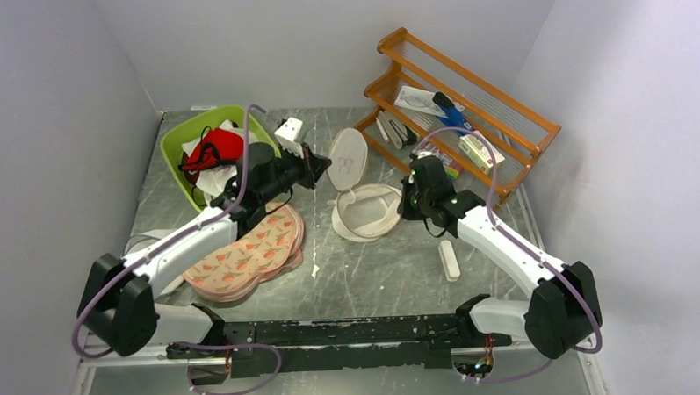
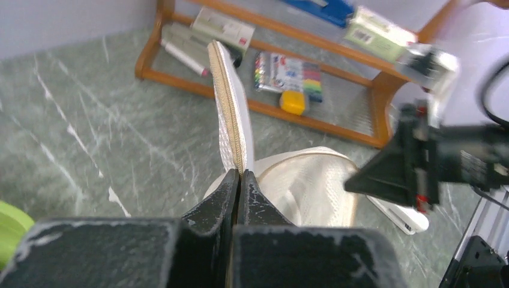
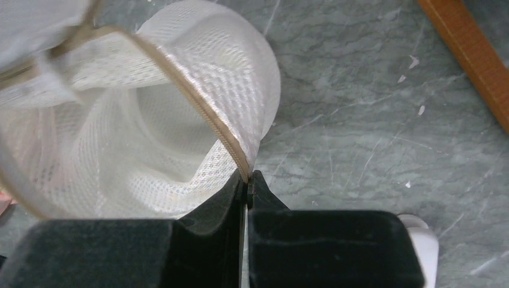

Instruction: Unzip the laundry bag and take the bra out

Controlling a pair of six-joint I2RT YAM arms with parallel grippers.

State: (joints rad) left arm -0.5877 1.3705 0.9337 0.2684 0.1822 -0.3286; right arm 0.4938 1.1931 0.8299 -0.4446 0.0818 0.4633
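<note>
— Where is the laundry bag (image 1: 366, 212)?

— In the middle of the desk (image 1: 376, 276). It is unzipped. Its round flap (image 1: 348, 160), the one with the little drawing, stands up. The mesh tub (image 3: 150, 156) lies open next to it.

— Who holds it?

— The left pincer (image 1: 317, 170) is pinched tight on the zip edge of the flap. The right pincer (image 1: 406, 204) is pinched tight on the rim of the tub, on the other side.

— And the bra (image 1: 213, 150)?

— It is red. It lies in the green basket (image 1: 176, 138) at the far left, on top of white clothes (image 1: 210, 180), well apart from the bag.

— What is in between?

— The left arm (image 1: 190, 238) reaches across there, over the peach fruit-printed pads (image 1: 247, 249).

— What else is around?

— A wooden rack (image 1: 502, 122) stands behind the right arm, with small boxes on it. A small white bar (image 1: 450, 260) lies on the desk near that arm.

— What do the wrist views add?

— The right one looks straight into the tub, and only white mesh shows there. The left one shows the zip teeth along the flap's edge. It also shows colored pens (image 2: 288, 72) and a yellow block (image 2: 294, 102) on the rack's low shelf, which look tiny from above.
</note>
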